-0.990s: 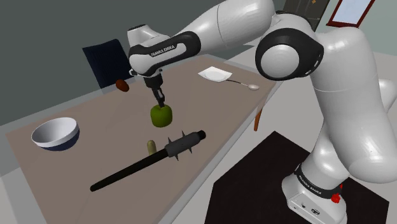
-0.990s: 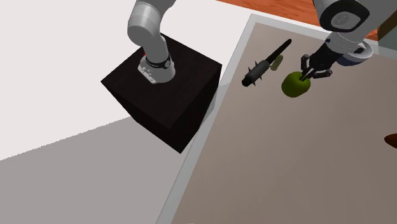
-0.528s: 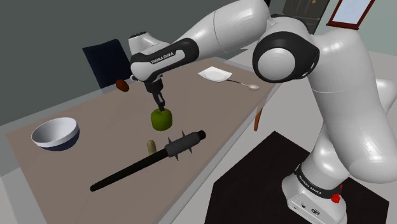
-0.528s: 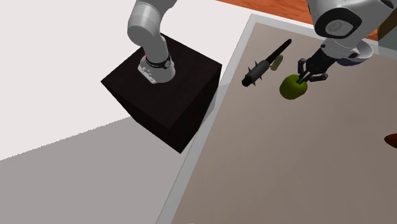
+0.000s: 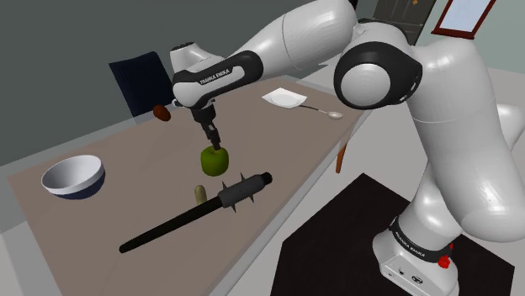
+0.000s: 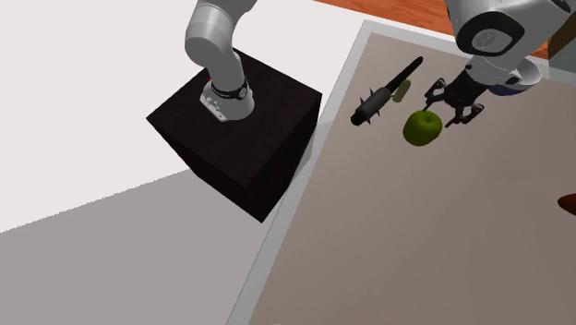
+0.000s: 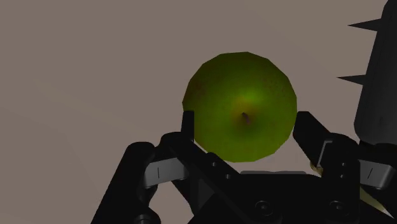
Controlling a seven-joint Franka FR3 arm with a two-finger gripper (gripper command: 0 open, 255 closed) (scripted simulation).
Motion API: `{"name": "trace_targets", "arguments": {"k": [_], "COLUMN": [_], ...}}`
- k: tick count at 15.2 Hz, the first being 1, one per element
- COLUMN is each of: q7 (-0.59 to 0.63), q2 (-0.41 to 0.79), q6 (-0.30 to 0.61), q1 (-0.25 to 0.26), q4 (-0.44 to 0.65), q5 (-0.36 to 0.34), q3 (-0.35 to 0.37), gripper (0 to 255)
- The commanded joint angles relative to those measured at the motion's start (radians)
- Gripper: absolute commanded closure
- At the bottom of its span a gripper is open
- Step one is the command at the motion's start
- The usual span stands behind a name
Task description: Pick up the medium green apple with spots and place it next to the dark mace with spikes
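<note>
Wrist view puts the green apple (image 7: 242, 105), stem dimple facing the camera, between the two black fingers (image 7: 188, 127) of the pincer (image 7: 245, 121). The fingers stand spread to either side of the fruit and seem to clasp nothing, so the pincer reads as released. In the shoulder view it hangs just above the apple, which sits on the brown counter (image 5: 101, 214) on its own base. The apple is close to the spiked head of the dark mace (image 5: 198, 212), near it but apart, on the side away from the robot's stand (image 6: 245, 138). That spot fits the task: the fruit is near enough to count as next to the mace, yet clear of the spikes, which the wrist view shows jutting in just beside one finger. The fingers probably straddle the apple this wide so that a straight lift clears it without nudging it into a roll. A small olive-coloured thing (image 5: 199, 192) lies just beside the mace's shaft, between shaft and apple, which leaves little spare room there. By my judgement the placing is done or all but done, and only a clean upward retreat is left. The risk is a finger brushing the round fruit and rolling it away from the mace.
</note>
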Motion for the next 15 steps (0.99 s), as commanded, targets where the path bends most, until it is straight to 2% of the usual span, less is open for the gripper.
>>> {"name": "trace_targets", "arguments": {"k": [1, 3, 7, 15], "q7": [0.0, 0.0, 0.002, 0.002], "q2": [0.0, 0.0, -0.019, -0.019], "q6": [0.0, 0.0, -0.117, -0.117], "q1": [0.0, 0.0, 0.002, 0.002], "q4": [0.0, 0.0, 0.098, 0.098], "q5": [0.0, 0.0, -0.003, -0.003], "q3": [0.0, 0.0, -0.001, -0.002], "gripper": [0, 0, 0, 0]}}
